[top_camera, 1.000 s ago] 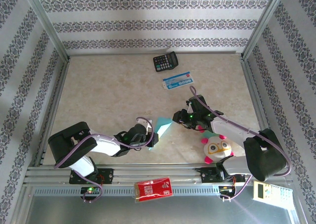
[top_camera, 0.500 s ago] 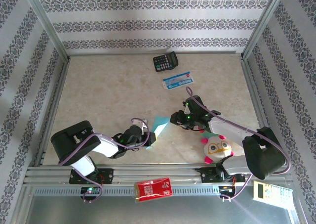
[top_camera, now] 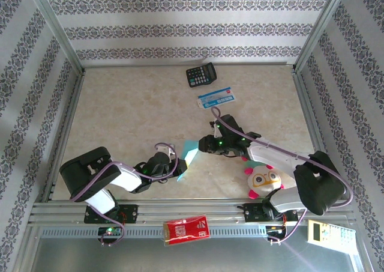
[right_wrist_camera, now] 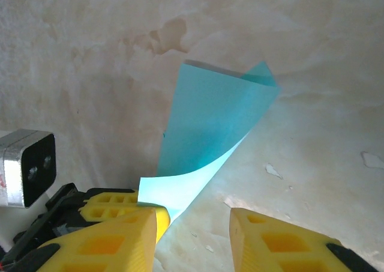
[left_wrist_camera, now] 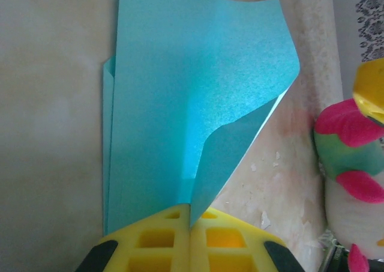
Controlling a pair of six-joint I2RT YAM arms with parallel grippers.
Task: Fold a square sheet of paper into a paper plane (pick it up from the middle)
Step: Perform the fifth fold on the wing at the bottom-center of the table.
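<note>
Left wrist view: the folded turquoise sheet (left_wrist_camera: 174, 104) fills the frame's centre above the bench (left_wrist_camera: 48, 104), its top edge cut off and its near end pinched between the closed left fingers (left_wrist_camera: 191, 224). The right fingers (right_wrist_camera: 195, 224) stand parted and empty, one hiding the sheet's corner.

The top camera looked down from behind the arms over the whole desk (top_camera: 132, 110). Both wrist cameras sat close, facing the same paper (left_wrist_camera: 180, 104) from opposite sides.
</note>
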